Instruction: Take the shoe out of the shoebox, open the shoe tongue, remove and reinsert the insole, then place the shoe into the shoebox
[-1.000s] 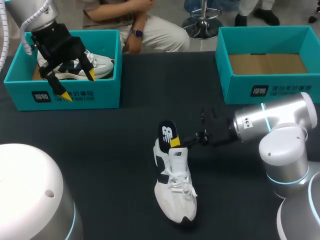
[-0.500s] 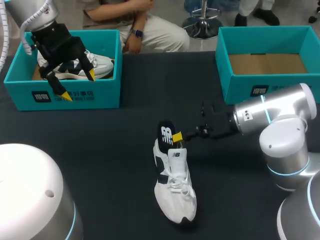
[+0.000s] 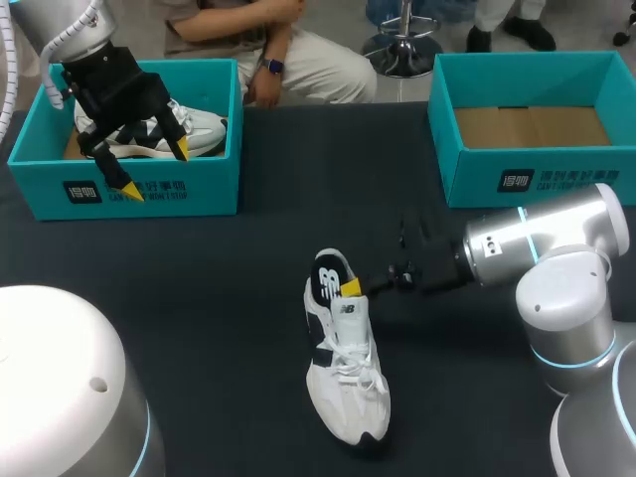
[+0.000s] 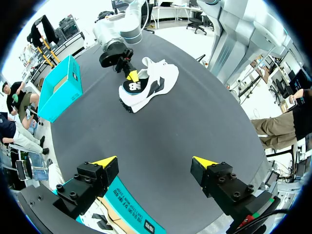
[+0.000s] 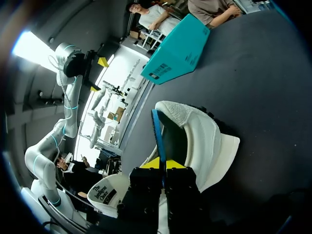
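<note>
A white shoe lies on the dark table near the middle, toe toward me. Its dark insole sticks up out of the heel opening. My right gripper reaches in from the right and is shut on the insole's edge. In the right wrist view the insole runs edge-on between the yellow tips of the right gripper, with the shoe just ahead. My left gripper hangs open above the left shoebox. In the left wrist view the left gripper holds nothing.
A second white shoe lies inside the left teal shoebox. An empty teal shoebox with a brown floor stands at the back right. Bare dark tabletop lies between the boxes and the shoe.
My right gripper has moved the insole lower, back toward the shoe's heel. The left arm has not moved.
</note>
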### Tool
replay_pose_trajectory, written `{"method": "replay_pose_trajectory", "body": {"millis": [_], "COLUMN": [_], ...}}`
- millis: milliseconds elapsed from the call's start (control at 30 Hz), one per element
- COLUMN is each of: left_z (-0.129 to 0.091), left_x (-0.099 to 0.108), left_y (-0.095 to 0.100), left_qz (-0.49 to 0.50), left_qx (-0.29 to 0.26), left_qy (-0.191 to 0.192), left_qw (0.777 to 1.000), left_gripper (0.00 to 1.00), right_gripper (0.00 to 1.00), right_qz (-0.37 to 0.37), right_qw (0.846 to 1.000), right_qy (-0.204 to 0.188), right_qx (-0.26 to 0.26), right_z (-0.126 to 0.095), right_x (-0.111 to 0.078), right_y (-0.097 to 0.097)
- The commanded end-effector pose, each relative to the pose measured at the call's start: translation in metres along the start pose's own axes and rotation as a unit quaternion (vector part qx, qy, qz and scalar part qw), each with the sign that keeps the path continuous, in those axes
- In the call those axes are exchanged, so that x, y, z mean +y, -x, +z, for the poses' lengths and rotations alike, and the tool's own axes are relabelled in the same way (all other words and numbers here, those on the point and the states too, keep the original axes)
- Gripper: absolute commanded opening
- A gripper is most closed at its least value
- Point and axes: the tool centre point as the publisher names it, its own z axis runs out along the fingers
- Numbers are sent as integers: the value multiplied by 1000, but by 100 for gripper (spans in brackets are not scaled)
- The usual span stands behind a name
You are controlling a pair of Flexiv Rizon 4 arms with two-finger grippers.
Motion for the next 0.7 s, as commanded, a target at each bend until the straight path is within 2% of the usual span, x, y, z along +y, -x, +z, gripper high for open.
{"method": "replay_pose_trajectory", "body": {"millis": [33, 400, 433, 567, 600, 700], "left_z": [0, 0, 0, 0, 0, 0], "left_x": [0, 0, 0, 0, 0, 0], "left_y": [1, 1, 1, 1, 1, 1], "left_qz": [0, 0, 0, 0, 0, 0], "left_qx": [1, 1, 1, 1, 1, 1], "left_qy": [1, 1, 1, 1, 1, 1], "left_qw": [1000, 1000, 1000, 1000, 1000, 1000], "left_gripper": [100, 100, 100, 100, 100, 100], "right_gripper": [0, 0, 3, 36, 40, 40], "right_qz": [5, 12, 12, 9, 9, 4], "right_qw": [1000, 1000, 1000, 1000, 1000, 1000], "right_qy": [7, 12, 12, 12, 11, 9], "right_qx": [-1, -3, -4, -6, -7, -8], "right_z": [9, 6, 5, 4, 4, 3], "right_x": [-13, -16, -14, -8, -7, -2], "right_y": [-1, 0, 0, 0, 0, 0]}}
